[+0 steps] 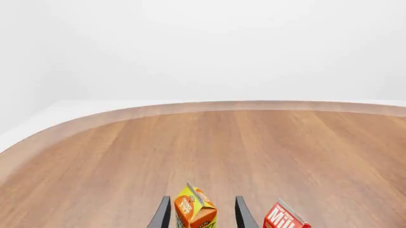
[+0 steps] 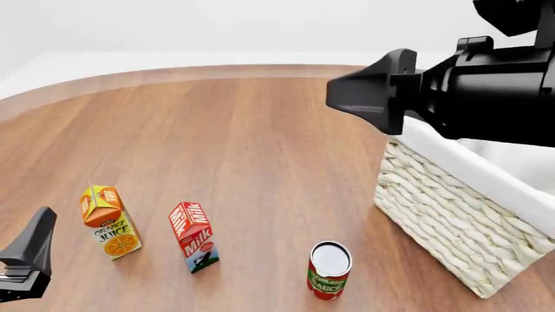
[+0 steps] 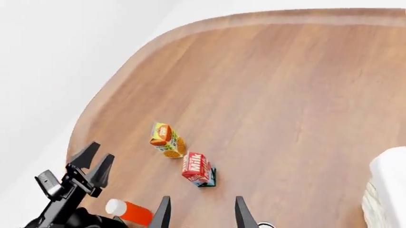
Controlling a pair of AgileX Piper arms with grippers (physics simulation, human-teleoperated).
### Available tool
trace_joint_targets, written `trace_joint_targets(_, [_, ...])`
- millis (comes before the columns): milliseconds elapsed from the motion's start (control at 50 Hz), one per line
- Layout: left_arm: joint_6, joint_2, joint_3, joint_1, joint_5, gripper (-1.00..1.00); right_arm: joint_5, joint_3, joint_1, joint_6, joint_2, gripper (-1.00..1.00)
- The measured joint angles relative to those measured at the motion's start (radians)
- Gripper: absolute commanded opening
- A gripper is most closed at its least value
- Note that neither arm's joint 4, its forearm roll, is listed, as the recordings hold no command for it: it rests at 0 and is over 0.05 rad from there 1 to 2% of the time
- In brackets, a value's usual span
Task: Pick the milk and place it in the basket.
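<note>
The milk (image 2: 193,236) is a small red-topped carton standing upright on the wooden table, between an orange juice carton and a can. It also shows in the right wrist view (image 3: 198,168) and at the edge of the left wrist view (image 1: 284,217). The basket (image 2: 451,214) is pale wicker with white lining and stands at the right. My left gripper (image 2: 33,250) is open and empty, low at the near left, left of the juice carton. My right gripper (image 2: 342,96) is open and empty, held high above the table near the basket.
The orange juice carton (image 2: 108,222) stands left of the milk and lines up between the left fingers (image 1: 161,216) in the left wrist view. A tomato sauce can (image 2: 329,270) stands right of the milk, near the front. The table's curved far edge (image 2: 217,71) runs behind.
</note>
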Motion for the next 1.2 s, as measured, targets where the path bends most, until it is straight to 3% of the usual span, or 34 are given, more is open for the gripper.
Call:
trace_joint_targets(320, [0.0, 0.0, 0.0, 0.0, 0.0, 1.0, 0.018, -0.077, 0.054, 0.134, 0.155, 1.0])
trace_joint_targets(680, [0.0, 0.0, 0.0, 0.0, 0.0, 1.0, 0.094, -0.197, 0.075, 0.142, 0.307, 1.0])
trace_joint_targets(1200, [0.0, 0.0, 0.0, 0.0, 0.0, 1.0, 0.269, -0.465, 0.174, 0.139, 0.653, 1.0])
